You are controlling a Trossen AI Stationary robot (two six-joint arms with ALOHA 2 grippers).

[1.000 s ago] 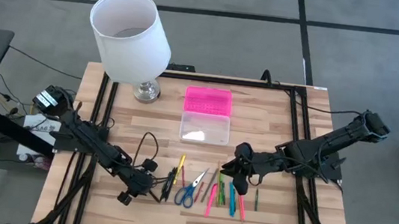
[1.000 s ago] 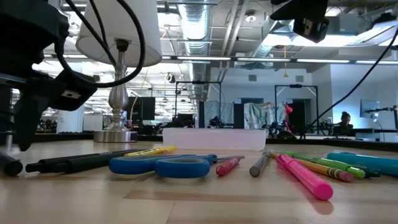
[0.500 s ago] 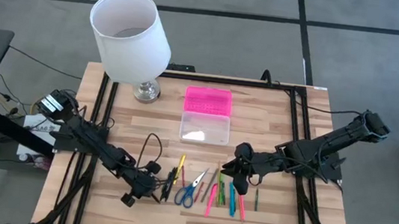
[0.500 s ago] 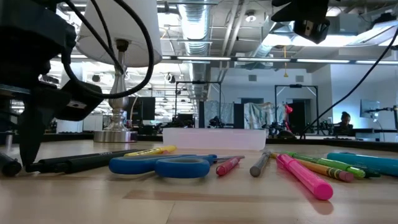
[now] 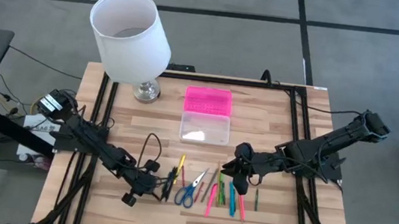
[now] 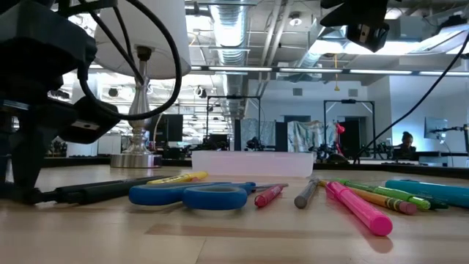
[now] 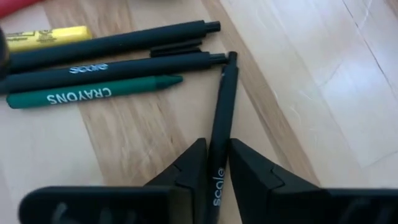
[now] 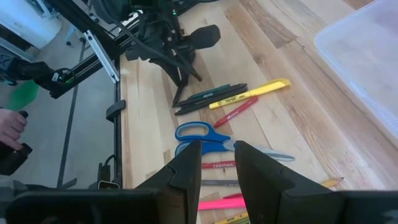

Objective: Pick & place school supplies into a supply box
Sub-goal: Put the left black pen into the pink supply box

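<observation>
Wooden tabletop: your left end effector pinches 1 black pen, light, stiff, slick; grip mid-barrel. Supply box sits beyond. Your right end effector hovers empty, slightly parted, above the markers.

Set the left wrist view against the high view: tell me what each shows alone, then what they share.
Only the left wrist view shows the left gripper with its fingers closed on a black pen printed "scale", beside a green crayon marked "CRAYONS".

Only the high view shows the supply box lying open, the lamp, the blue scissors, and the right gripper hanging over the coloured markers.

Both show the cluster of black pens at the left gripper and the wooden table.
</observation>
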